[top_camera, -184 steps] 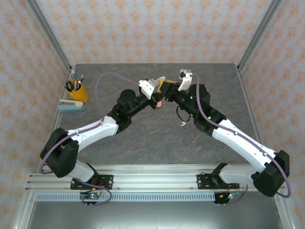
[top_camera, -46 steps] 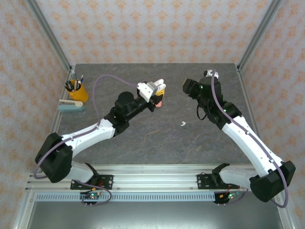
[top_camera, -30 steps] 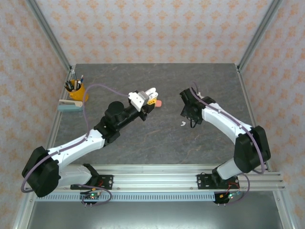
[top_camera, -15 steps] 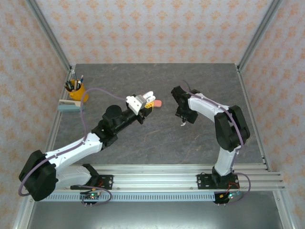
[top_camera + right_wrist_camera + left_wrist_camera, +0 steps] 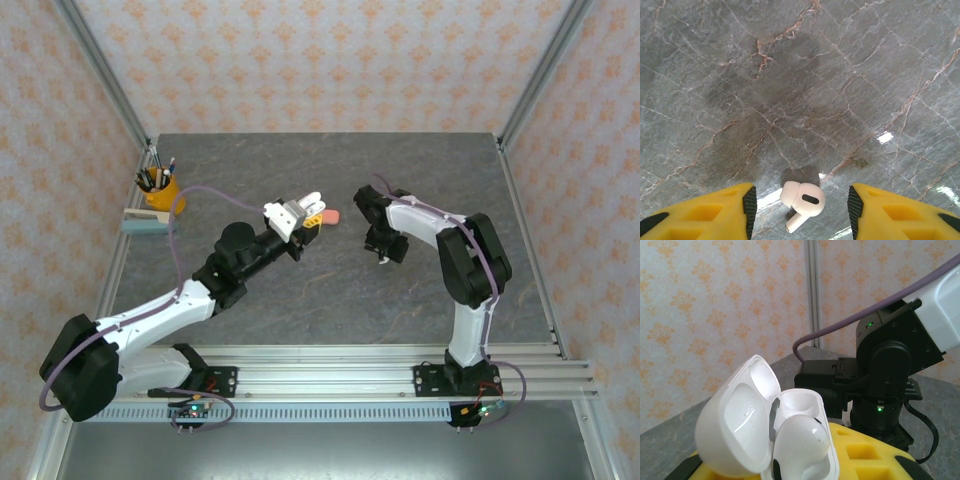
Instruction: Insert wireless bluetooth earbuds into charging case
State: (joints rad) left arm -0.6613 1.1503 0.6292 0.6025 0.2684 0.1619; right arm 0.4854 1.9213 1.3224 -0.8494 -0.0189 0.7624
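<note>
My left gripper [image 5: 304,213] is shut on a white charging case [image 5: 765,430], held above the table with its lid hinged open to the left. One white earbud [image 5: 800,440] sits in the case's near socket; the far socket [image 5: 799,405] is empty. A second white earbud [image 5: 802,199] lies on the grey stone table [image 5: 790,75], stem toward me. My right gripper [image 5: 800,207] points straight down over it, open, one yellow finger on each side and neither touching. From above, that earbud [image 5: 383,261] peeks out just below the right gripper [image 5: 386,246].
A coral-pink pebble-like case [image 5: 331,216] lies on the table between the two grippers. A yellow pen cup [image 5: 161,192] and a pale stapler [image 5: 148,221] stand at the far left edge. Aluminium frame posts rise at the back corners.
The right arm has swung in from the back right and folded down until its gripper hangs over the white earbud. The left arm has drawn back to the left with the case.
</note>
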